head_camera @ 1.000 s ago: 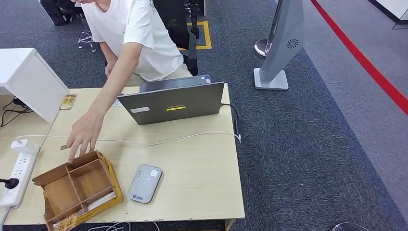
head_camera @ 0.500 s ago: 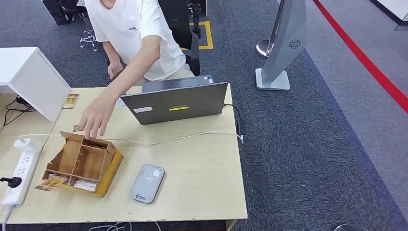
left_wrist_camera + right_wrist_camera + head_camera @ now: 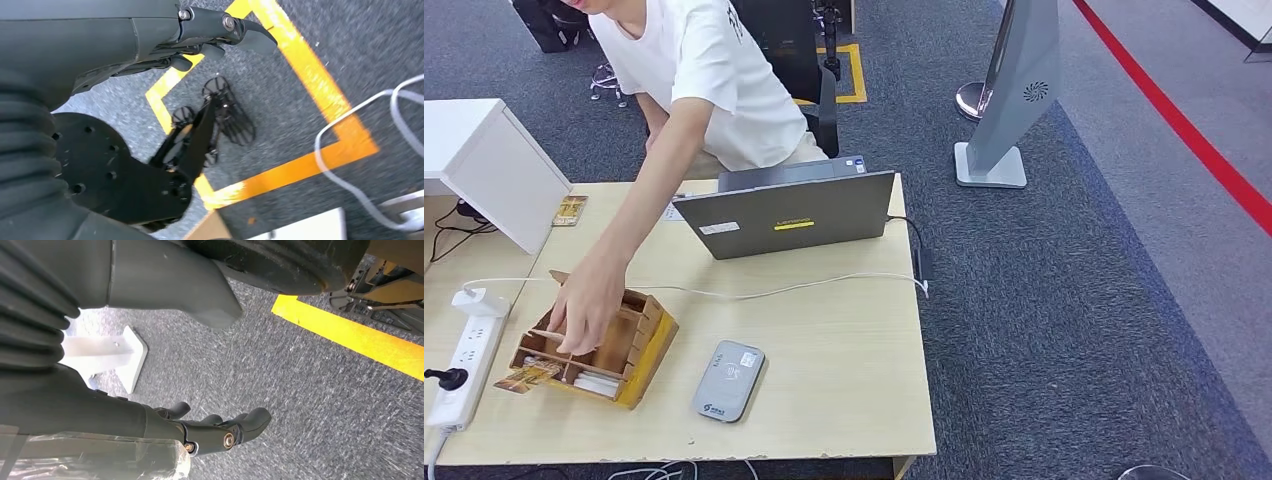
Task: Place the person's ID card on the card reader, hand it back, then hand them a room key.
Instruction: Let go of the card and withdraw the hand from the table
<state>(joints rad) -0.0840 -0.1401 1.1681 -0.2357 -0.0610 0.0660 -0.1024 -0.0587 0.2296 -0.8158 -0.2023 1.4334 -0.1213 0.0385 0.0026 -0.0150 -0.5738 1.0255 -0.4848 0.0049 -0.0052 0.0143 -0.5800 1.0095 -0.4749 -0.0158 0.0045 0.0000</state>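
reader: I saw the rounded grey slab card reader flat on pale wood-grain table
box: the person's hand was in the compartmented wooden box
floor: dark speckled carpet
left hand: hanging, fingers loosely apart, holding nothing
right hand: same

The person's hand has moved from behind the wooden box down into its compartments. Their body leans further left again.

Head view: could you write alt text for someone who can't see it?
A person in a white shirt leans over a wooden table, their hand reaching into a tilted wooden organiser box. A grey card reader lies beside the box, in front of an open laptop and white cable.
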